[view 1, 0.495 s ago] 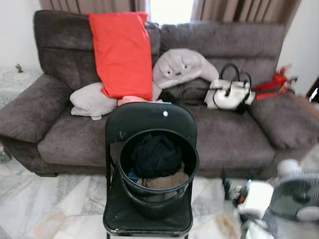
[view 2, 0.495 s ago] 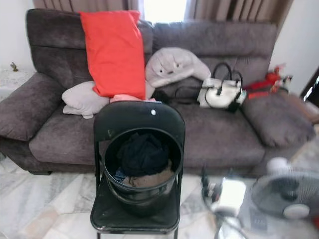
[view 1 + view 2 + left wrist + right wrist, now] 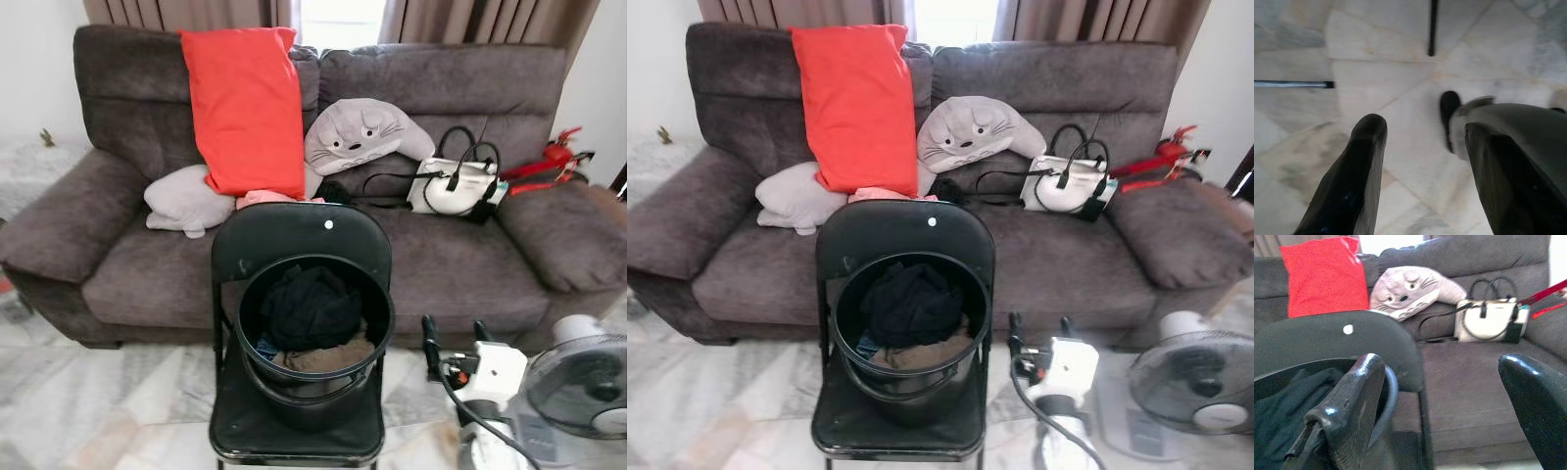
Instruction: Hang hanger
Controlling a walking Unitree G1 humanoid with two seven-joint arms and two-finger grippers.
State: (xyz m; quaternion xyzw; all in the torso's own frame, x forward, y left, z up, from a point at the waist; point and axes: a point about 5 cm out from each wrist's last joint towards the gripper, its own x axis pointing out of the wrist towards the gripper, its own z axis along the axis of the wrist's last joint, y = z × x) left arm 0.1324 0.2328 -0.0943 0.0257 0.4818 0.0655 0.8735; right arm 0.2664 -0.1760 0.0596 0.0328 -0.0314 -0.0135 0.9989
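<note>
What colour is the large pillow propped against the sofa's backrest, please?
The pillow is bright red-orange, plain with no pattern; it shows best in the left eye view.

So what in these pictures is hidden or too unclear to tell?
- Round black plastic bucket on the black folding chair: dark clothes on top hide what lies beneath; no hanger can be made out.
- Red object on the grey sofa: partly behind the white handbag, too small to identify.
- White fan: cut off by the frame edge.
- Left wrist view: a dark blurred shape on the marble floor is partly behind a finger.
</note>
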